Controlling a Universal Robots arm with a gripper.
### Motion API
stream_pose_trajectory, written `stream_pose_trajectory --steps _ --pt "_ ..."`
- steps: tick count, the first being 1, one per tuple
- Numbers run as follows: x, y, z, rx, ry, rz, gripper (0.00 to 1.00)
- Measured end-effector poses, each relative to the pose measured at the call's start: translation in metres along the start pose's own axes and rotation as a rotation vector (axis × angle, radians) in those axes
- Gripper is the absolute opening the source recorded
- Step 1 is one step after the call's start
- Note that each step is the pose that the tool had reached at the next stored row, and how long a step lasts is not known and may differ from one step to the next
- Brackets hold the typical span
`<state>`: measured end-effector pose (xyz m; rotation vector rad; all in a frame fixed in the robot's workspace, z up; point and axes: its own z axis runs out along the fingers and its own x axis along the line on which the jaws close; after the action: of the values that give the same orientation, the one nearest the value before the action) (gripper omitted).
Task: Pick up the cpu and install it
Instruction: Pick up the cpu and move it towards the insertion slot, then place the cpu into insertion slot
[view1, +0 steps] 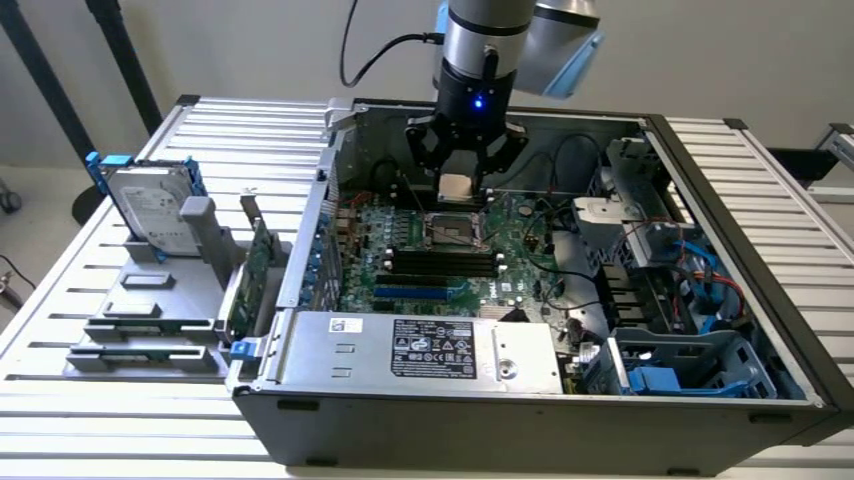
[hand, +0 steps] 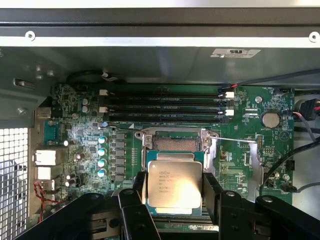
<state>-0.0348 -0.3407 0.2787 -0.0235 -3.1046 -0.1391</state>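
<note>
On the exterior view's left the hard drive (view1: 150, 208) stands in a grey holder on the slatted table (view1: 80, 300), with the green circuit card (view1: 254, 275) just beside the open computer case (view1: 534, 400); further right, inside the case, the gripper (view1: 458, 192) is closed on the cpu (view1: 457, 185). In the wrist view the cpu (hand: 174, 184) sits between the black fingers (hand: 212, 192), its metal top toward the camera; it is above the motherboard (hand: 240, 150), partly over the open socket (hand: 175, 141).
</note>
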Motion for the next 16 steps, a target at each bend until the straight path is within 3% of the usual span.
stream_pose_trajectory --steps 16 --pt "0.0008 0.0 0.0004 -0.0004 -0.0007 0.004 0.54"
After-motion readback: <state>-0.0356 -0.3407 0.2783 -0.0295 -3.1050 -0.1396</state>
